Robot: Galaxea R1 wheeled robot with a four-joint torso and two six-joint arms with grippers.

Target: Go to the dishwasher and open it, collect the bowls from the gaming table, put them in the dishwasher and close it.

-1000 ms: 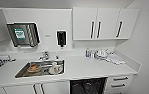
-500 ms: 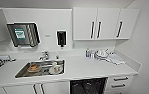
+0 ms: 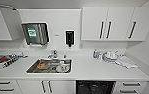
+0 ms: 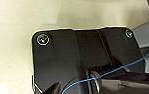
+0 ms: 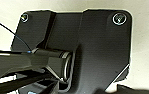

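The dishwasher [image 3: 95, 87] sits under the white counter, right of the sink, and presents a dark opening at the lower edge of the head view. Its door and handle cannot be made out from here. The bowls and the gaming table are out of view. In both wrist views my arms' dark plates hang over a pale surface, and the fingers cannot be made out.
A white counter [image 3: 90, 70] runs across with a steel sink [image 3: 32, 68] holding dishes. White plates and cups [image 3: 110, 56] and a cloth [image 3: 126, 62] lie at the right, clutter [image 3: 3, 60] at the left. Wall cabinets [image 3: 107, 23] hang above, and drawers [image 3: 130, 87] stand right of the dishwasher.
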